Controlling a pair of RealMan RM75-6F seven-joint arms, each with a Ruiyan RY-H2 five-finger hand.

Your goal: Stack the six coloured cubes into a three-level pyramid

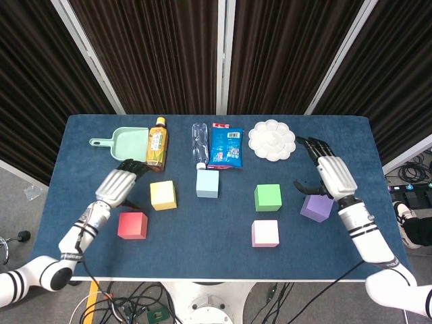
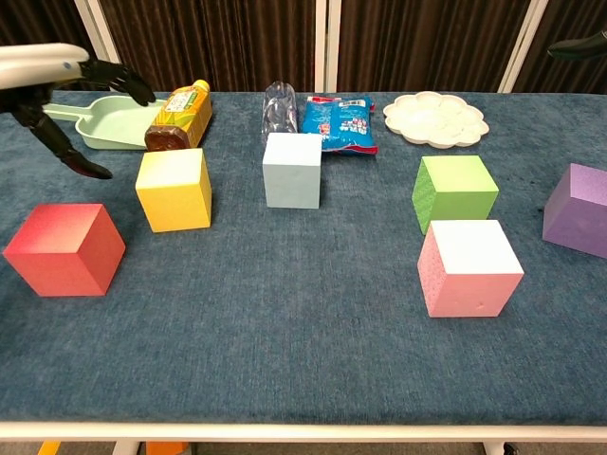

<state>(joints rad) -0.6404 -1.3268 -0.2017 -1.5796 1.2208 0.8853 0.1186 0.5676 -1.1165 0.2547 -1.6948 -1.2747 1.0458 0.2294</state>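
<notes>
Purple cube point(image 1: 316, 206) nearest right edge, under right hand point(image 1: 329, 176).

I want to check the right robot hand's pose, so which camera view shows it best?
The head view: the right robot hand shows whole there, fingers spread, holding nothing, above the purple cube. The chest view catches only dark fingertips at its top right edge.
</notes>
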